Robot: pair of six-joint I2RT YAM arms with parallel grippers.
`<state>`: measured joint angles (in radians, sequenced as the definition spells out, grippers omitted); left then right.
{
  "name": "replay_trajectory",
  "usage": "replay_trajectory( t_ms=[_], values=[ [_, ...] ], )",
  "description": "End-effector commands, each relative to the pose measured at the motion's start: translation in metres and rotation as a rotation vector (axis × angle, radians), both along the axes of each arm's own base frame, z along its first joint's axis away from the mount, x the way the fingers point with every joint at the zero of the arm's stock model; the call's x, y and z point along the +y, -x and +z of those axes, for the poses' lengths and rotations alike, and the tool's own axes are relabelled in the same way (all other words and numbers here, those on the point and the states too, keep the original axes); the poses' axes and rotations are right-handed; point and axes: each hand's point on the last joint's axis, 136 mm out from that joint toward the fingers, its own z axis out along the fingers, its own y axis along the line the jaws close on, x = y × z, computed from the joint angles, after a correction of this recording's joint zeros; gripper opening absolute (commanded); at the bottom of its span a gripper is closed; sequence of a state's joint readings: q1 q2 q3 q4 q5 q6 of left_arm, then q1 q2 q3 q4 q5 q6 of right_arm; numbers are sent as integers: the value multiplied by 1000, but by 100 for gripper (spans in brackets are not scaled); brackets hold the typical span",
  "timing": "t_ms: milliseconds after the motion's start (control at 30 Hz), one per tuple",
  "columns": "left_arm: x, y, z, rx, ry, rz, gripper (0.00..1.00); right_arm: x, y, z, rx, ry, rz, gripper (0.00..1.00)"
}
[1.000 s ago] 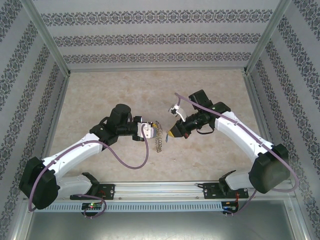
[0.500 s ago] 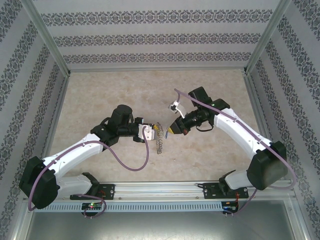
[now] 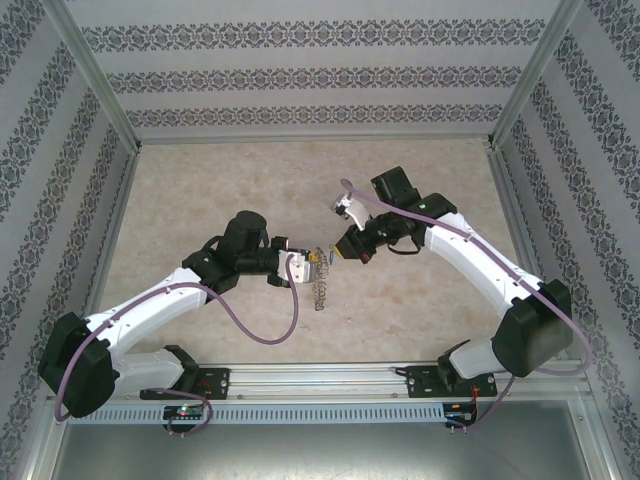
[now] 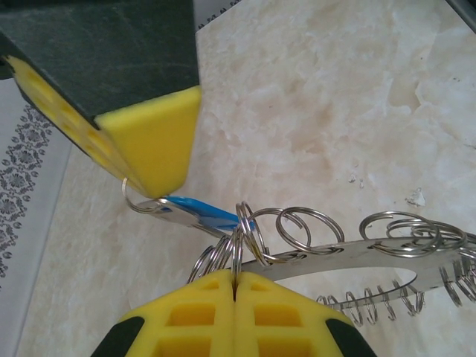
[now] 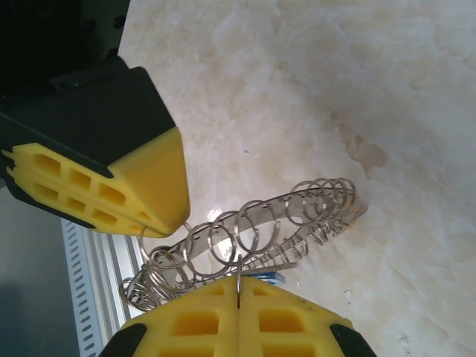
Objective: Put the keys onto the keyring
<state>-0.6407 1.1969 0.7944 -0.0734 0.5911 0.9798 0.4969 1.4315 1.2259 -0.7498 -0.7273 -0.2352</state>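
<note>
Left pincer [image 4: 235,288] clamped shut on one wire loop of the grey metal loop-fringed keyring [image 4: 349,251], which hangs above the beige marble tabletop [image 4: 335,97]. Right pincer [image 5: 238,291] closed on the thin ring of the blue-headed small metal key [image 4: 197,212], just beside the keyring's end loops

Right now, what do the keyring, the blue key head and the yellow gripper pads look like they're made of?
The keyring: bare metal, probably steel; it is silver and shiny, with thin wire loops catching the light. The blue key head: likely plastic, going by its flat saturated colour and soft sheen. The yellow pads: matte rubber or foam, with moulded square pockets; which of the two I can't tell.
</note>
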Motion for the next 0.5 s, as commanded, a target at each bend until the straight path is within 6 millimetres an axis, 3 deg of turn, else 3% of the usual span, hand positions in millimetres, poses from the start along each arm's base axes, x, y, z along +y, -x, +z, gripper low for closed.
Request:
replay_trajectory(
  t_ms=[0,267,467],
  values=[
    [-9,-4,29,-30,88,14,0,6,10,6,8,-31,45,0],
    [-13,-9,40,-6,169,42,0,5,25,0,63,-35,58,0],
    [-14,-10,35,6,151,45,0,4,35,-1,84,-48,73,0]
  ],
)
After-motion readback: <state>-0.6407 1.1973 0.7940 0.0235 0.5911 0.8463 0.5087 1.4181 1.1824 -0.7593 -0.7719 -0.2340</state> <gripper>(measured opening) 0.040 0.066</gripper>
